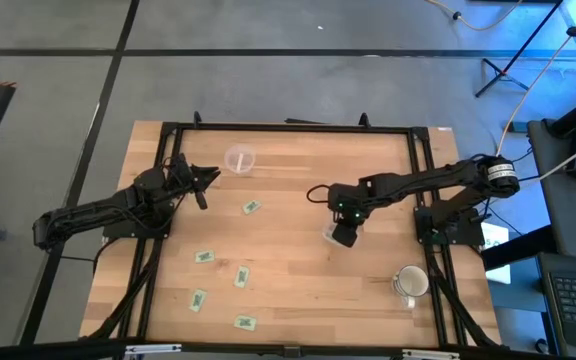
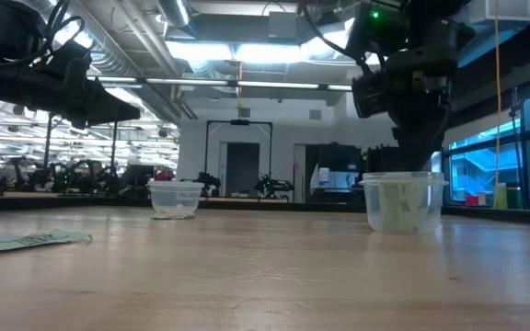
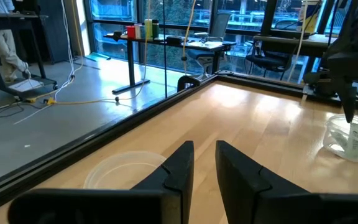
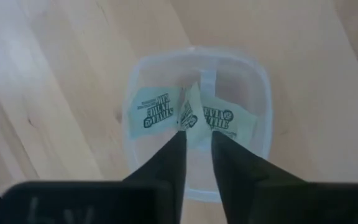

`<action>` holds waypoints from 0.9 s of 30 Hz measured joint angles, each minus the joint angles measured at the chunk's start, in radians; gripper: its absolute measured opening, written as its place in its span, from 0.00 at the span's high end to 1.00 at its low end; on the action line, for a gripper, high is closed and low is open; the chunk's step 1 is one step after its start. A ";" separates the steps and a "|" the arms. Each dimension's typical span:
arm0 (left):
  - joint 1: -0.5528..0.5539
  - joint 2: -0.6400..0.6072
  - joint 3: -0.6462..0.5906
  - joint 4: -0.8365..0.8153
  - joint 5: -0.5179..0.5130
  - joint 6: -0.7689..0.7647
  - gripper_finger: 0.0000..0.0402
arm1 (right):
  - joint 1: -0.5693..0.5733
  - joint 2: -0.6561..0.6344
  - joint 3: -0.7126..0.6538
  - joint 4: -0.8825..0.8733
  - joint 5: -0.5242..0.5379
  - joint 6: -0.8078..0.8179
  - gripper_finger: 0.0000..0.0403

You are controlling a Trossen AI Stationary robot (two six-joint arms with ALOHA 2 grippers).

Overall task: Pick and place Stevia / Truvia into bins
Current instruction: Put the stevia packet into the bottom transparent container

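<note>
My right gripper (image 4: 197, 134) points down into a clear cup (image 1: 334, 236), fingers open by a narrow gap. In that cup (image 4: 197, 62), two light green packets (image 4: 155, 112) (image 4: 229, 118) lean on the wall. A third packet (image 4: 189, 115) stands on edge just beyond the fingertips. My left gripper (image 3: 204, 149) hovers open by a narrow gap beside the other clear cup (image 1: 239, 158), which shows in the left wrist view as a cup (image 3: 120, 171). Several packets (image 1: 251, 207) (image 1: 204, 256) (image 1: 241, 276) lie flat on the table.
A whitish mug (image 1: 411, 283) with a handle stands near the table's right near corner. More packets (image 1: 198, 299) (image 1: 245, 322) lie toward the near edge. A black frame (image 1: 288, 127) runs round the wooden table. In the low view a packet (image 2: 30, 240) lies at the left.
</note>
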 joint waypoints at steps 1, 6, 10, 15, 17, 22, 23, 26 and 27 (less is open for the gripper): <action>0.000 0.000 0.000 0.000 0.000 0.000 0.84 | 0.000 0.000 0.008 -0.005 0.005 -0.012 0.78; 0.000 0.000 0.000 0.000 0.003 0.000 0.84 | -0.003 -0.008 0.091 -0.066 0.061 -0.058 0.72; 0.000 0.000 0.000 0.000 0.003 -0.003 0.84 | -0.003 -0.011 0.156 -0.079 0.105 -0.174 0.71; 0.000 0.000 0.000 0.000 0.019 -0.060 0.84 | -0.003 -0.011 0.188 -0.039 0.105 -0.415 0.71; 0.000 0.000 0.000 0.000 0.037 -0.079 0.84 | -0.003 -0.011 0.188 -0.009 0.105 -0.502 0.71; 0.000 0.000 0.000 0.000 0.049 -0.076 0.84 | -0.003 -0.010 0.188 0.056 0.105 -0.605 0.71; 0.000 0.000 0.000 0.000 0.049 -0.080 0.84 | -0.003 -0.010 0.188 0.063 0.105 -0.606 0.71; 0.000 0.000 0.000 0.000 0.049 -0.080 0.84 | -0.003 -0.010 0.188 0.063 0.105 -0.608 0.71; 0.000 0.000 0.000 0.000 0.049 -0.080 0.84 | -0.003 -0.010 0.188 0.064 0.105 -0.609 0.71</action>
